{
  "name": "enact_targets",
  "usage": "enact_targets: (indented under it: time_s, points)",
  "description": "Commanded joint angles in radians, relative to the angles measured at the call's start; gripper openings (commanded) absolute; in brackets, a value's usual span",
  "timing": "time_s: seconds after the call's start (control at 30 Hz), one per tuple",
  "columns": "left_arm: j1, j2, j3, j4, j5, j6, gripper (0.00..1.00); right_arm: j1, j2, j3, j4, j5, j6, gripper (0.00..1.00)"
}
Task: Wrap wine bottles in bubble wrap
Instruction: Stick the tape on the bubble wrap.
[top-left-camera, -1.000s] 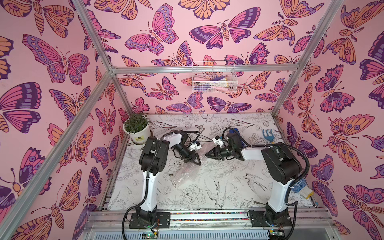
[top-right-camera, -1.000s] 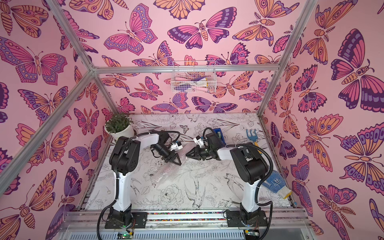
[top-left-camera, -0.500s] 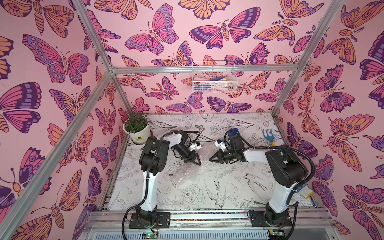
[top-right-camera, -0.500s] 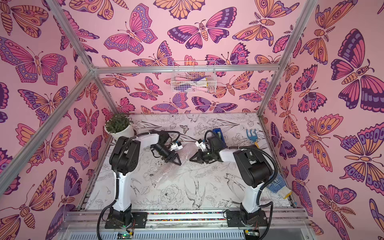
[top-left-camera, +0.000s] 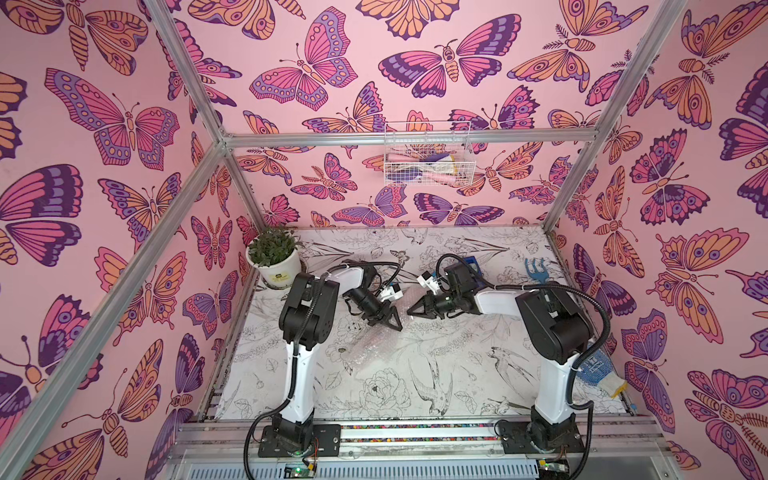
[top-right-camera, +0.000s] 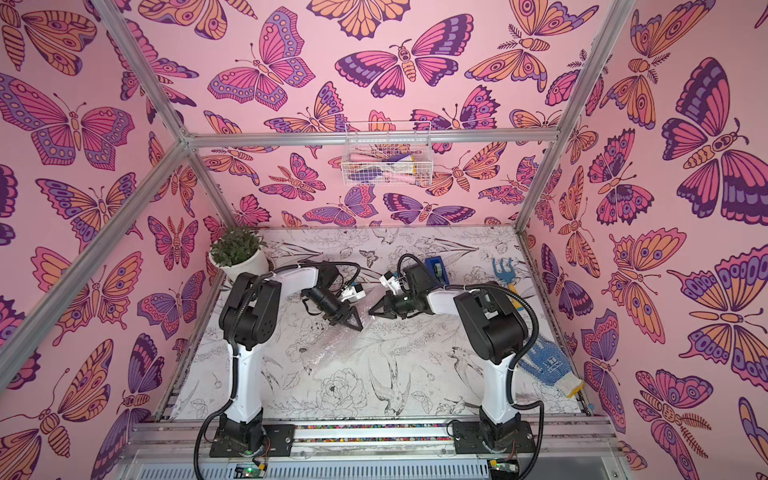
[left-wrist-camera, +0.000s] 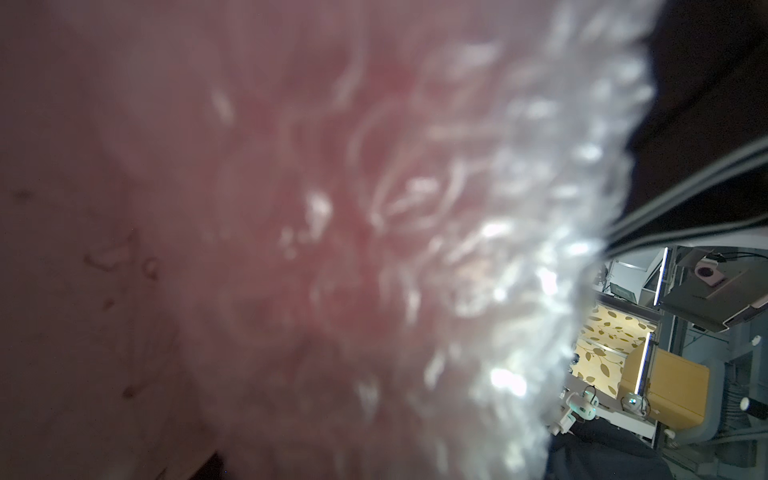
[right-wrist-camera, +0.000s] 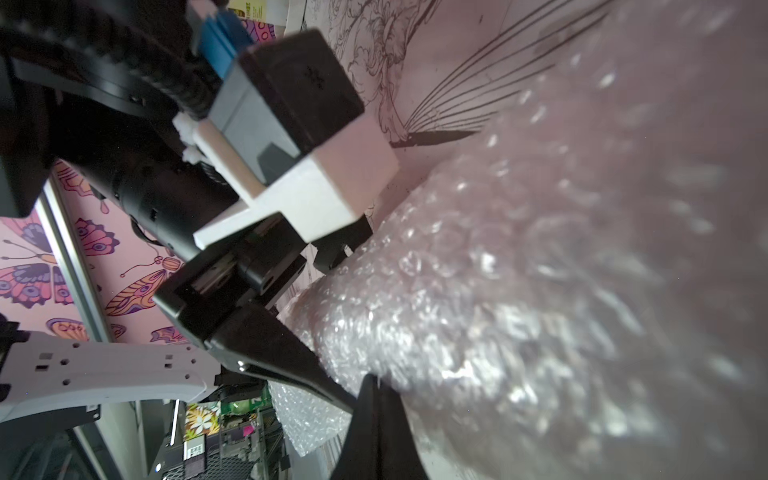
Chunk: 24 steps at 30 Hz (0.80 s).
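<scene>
Both tips are facing: my left gripper (top-left-camera: 386, 325) is clamping the bubble wrap (top-left-camera: 368, 348); my right gripper (top-left-camera: 409, 311), closed, is touching it.

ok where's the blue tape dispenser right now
In both top views the blue tape dispenser sits toward the back of the table on the right arm's side, just behind its wrist.

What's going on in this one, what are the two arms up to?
Both arms are working on the bubble wrap in the middle of the table. The left end effector grips a rolled-up part of it, one finger on each side of the roll. The right end effector is shut, its tip against the wrap; whether it pinches the sheet cannot be told. No wine bottle can be made out clearly; it may be inside the roll.
</scene>
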Motion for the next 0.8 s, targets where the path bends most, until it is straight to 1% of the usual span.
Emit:
enact_targets:
  time_s: [0.0,0.1,0.17,0.23,0.33,0.47,0.7,0.77]
  points:
    - [-0.01,0.125,-0.078,-0.069,-0.284,-0.027,0.16,0.005,0.012,0.007,0.048,0.011,0.043,0.0]
    - [-0.01,0.126,-0.078,-0.07,-0.282,-0.027,0.16,-0.001,-0.04,-0.043,0.142,-0.003,0.078,0.0]
    - [-0.01,0.126,-0.077,-0.069,-0.283,-0.027,0.16,-0.005,-0.08,-0.077,0.171,-0.006,0.082,0.0]
    - [-0.011,0.126,-0.076,-0.069,-0.283,-0.027,0.16,-0.006,-0.109,-0.098,0.15,-0.006,0.064,0.0]
    - [-0.01,0.126,-0.077,-0.07,-0.283,-0.027,0.16,-0.005,-0.124,-0.109,0.053,0.002,-0.005,0.0]
    - [-0.01,0.126,-0.075,-0.068,-0.283,-0.027,0.16,0.001,-0.097,-0.12,0.037,-0.009,-0.02,0.0]
    - [-0.01,0.127,-0.076,-0.069,-0.281,-0.027,0.16,0.035,-0.003,-0.015,0.093,-0.017,0.027,0.0]
    - [-0.01,0.126,-0.078,-0.069,-0.279,-0.024,0.16,0.035,0.02,0.014,0.082,-0.023,0.03,0.0]
